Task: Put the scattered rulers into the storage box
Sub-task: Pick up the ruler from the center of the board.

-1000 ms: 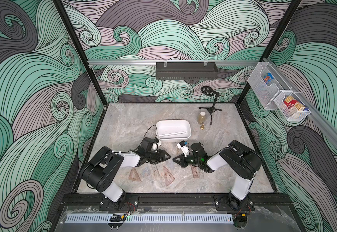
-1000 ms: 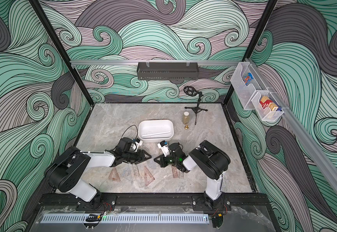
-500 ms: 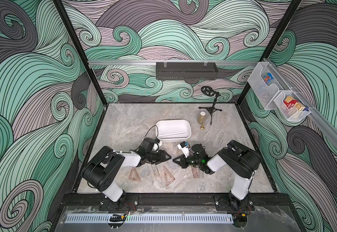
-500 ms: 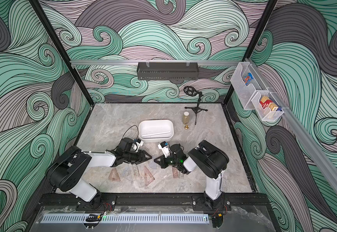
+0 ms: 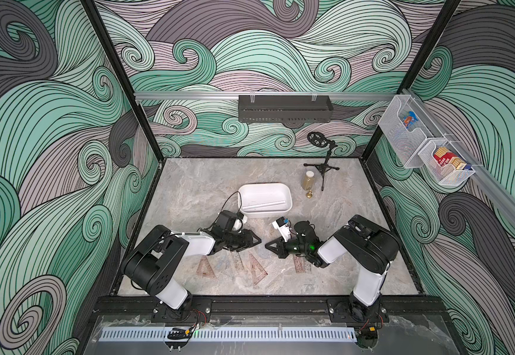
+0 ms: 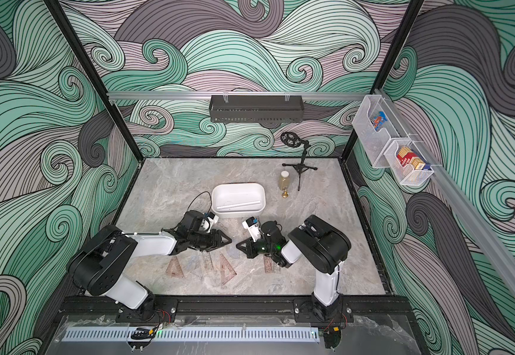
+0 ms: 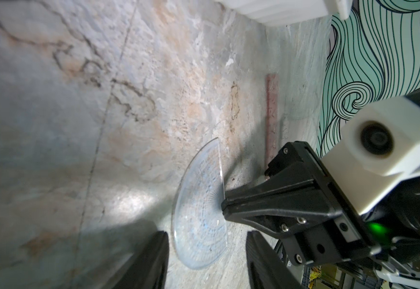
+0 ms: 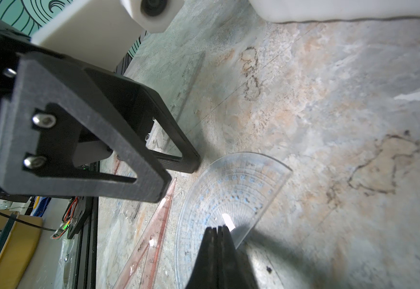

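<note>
Swirling green, grey and mauve wallpaper is surrounding a marbled grey tabletop (image 5: 201,184). Toward the middle, a white storage box (image 5: 265,212) is sitting, with a clear straight ruler (image 5: 265,204) lying inside along its near wall. In front of the box, both arms are reaching low toward each other. Between them a clear protractor (image 7: 199,225) is lying on the tabletop. The left gripper (image 7: 206,236) is standing spread, with one finger on each side of the protractor's curved edge. The right gripper (image 8: 217,229) is pressed together, its tip touching the protractor near the straight edge; I cannot tell whether it is pinching it. Nearer the front rail, a reddish triangle (image 5: 205,267), a second reddish triangle (image 5: 256,271) and a reddish straight ruler (image 5: 299,263) are lying flat, the last partly hidden by the right arm.
</note>
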`<state>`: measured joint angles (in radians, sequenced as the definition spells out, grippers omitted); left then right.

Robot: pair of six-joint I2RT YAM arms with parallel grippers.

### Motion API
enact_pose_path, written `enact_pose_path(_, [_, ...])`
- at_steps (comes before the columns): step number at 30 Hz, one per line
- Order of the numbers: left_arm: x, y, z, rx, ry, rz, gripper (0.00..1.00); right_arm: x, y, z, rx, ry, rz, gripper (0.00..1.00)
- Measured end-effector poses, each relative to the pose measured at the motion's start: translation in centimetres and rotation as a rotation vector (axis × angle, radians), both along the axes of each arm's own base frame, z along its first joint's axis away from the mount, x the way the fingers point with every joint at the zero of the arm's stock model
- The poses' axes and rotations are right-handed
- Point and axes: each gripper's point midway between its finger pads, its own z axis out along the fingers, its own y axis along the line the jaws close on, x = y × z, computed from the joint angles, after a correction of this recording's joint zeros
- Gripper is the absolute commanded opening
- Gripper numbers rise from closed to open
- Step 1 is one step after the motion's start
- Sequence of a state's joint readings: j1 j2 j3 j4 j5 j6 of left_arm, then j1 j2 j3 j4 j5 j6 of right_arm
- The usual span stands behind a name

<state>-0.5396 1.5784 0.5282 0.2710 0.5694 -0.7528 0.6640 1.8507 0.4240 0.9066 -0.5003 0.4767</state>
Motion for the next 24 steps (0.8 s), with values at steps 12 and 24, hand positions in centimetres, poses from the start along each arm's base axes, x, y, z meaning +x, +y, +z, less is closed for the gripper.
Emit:
enact_pose_path(12, [0.21,-0.49,0.03,-0.020,-0.008,-0.013,0.55,-0.01,-0.08,-0.02,-0.001,-0.005,0.001,0.05])
enact_pose_path(24, [0.25,-0.12,-0.02,0.008,-0.012,-0.005,0.54,-0.06,-0.13,-0.03,-0.003,-0.016,0.007,0.04])
